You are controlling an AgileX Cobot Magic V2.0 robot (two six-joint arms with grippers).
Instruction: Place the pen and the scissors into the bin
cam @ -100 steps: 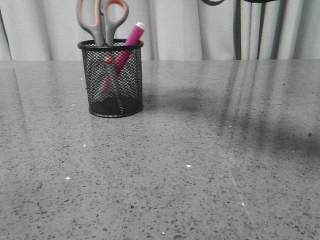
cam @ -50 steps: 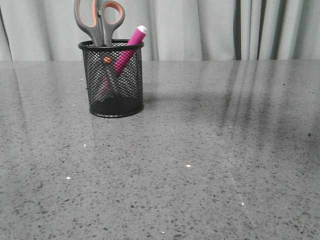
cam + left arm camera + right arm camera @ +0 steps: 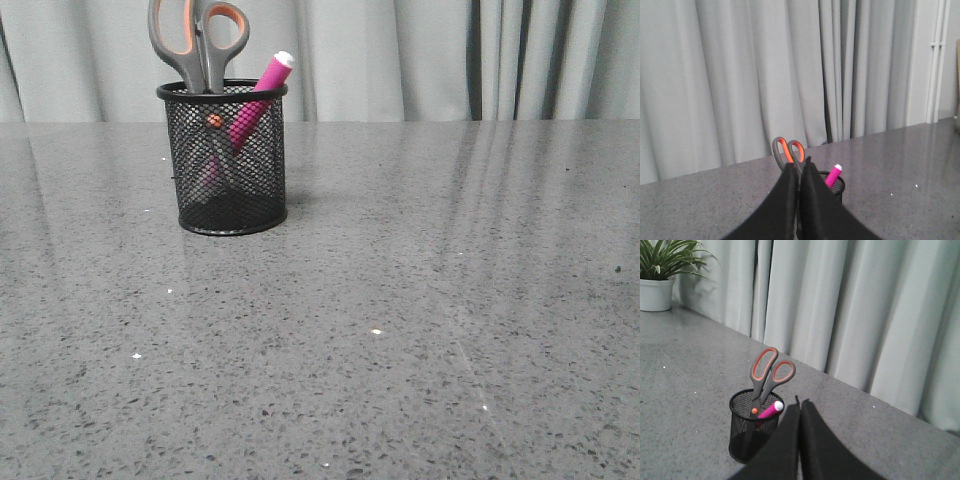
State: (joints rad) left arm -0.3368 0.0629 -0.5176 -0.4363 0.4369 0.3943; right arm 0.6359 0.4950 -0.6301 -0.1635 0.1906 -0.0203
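Front cam: I see the bin (image 3: 222,155) standing upright on the left side of the table (image 3: 400,300). Scissors (image 3: 197,45) are in it blades down, handles sticking up over the rim. Pen (image 3: 258,92) is in the same bin, just right of the scissors, leaning right with its whitish cap above the rim. Neither arm shows in this view.

Left wrist cam: left gripper (image 3: 799,167) has its fingers pressed together, nothing between them. Bin sits beyond and below the fingertips, mostly hidden behind them; scissor handles and pen cap poke out on either side.

Right wrist cam: right gripper (image 3: 800,405) likewise closed up and empty. Bin is near the tips, off to one side, not touching. Potted plant (image 3: 660,275) sits on the table at the far corner by the curtain (image 3: 850,315).
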